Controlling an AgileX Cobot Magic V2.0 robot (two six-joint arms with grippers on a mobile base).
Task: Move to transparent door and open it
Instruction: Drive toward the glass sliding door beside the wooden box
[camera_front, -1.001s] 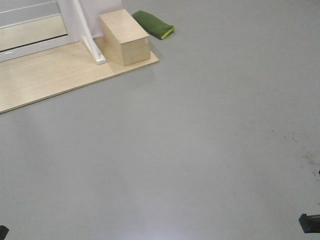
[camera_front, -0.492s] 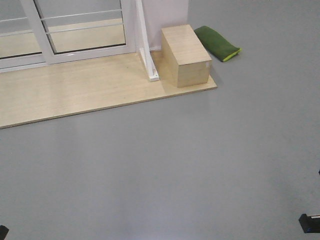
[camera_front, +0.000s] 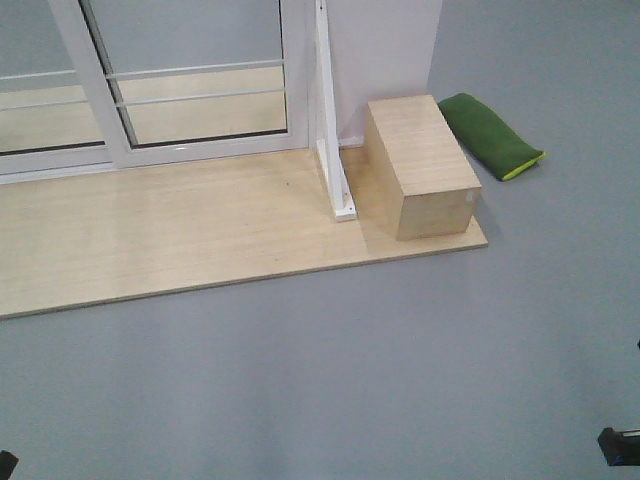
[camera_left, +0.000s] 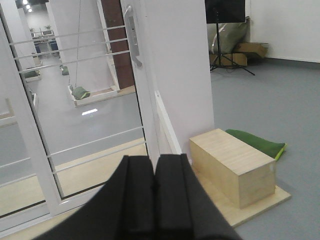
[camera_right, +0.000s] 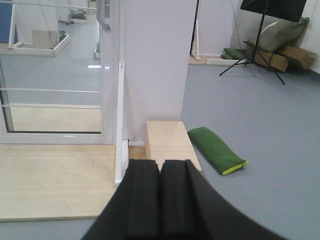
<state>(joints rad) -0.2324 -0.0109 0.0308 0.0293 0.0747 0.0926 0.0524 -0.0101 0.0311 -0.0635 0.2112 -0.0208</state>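
- While only the lower part of the transparent door (camera_front: 200, 95) is covered by the front-facing view, its curved handle (camera_left: 131, 35) is shown by both wrist views, high on the stile next to the white wall panel (camera_front: 385, 55).
- The door is located along the far edge of the wooden platform (camera_front: 180, 230); its paired horizontal bars are seen in all three views.
- A wooden box (camera_front: 425, 170) is placed at the platform's right edge, just beside the wall panel.
- A green cushion (camera_front: 492, 135) is seen off the platform, on the grey floor near the box.
- The left gripper (camera_left: 155, 162) is shown only by the left wrist view; its jaws are pressed together, with nothing held.
- The right gripper (camera_right: 160, 165) is shown only by the right wrist view; its jaws are likewise together, with nothing held.
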